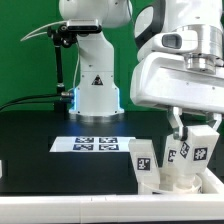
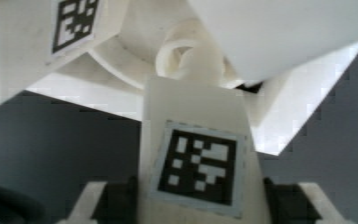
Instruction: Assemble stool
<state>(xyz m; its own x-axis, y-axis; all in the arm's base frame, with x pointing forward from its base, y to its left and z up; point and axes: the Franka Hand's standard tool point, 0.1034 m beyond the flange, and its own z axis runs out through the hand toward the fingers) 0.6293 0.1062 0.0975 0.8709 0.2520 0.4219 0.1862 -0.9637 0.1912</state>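
Observation:
In the exterior view my gripper [image 1: 192,135] reaches down at the exterior view's right over the white stool parts. It is shut on a white stool leg [image 1: 198,151] with a black-and-white tag. Two more tagged legs [image 1: 143,160] [image 1: 172,156] lean outward beside it on the seat disc [image 1: 178,180], which is partly cut off by the frame. In the wrist view the held leg [image 2: 197,150] lies between my fingers [image 2: 98,200], with the gripper [image 2: 197,208] closed on its sides. The leg's far tip meets the white seat [image 2: 131,70]; the joint itself is hidden.
The marker board [image 1: 95,143] lies on the black table in front of the arm's white base [image 1: 97,85]. A long white border rail [image 1: 60,206] runs along the table's front edge. A white object [image 1: 2,170] sits at the left edge.

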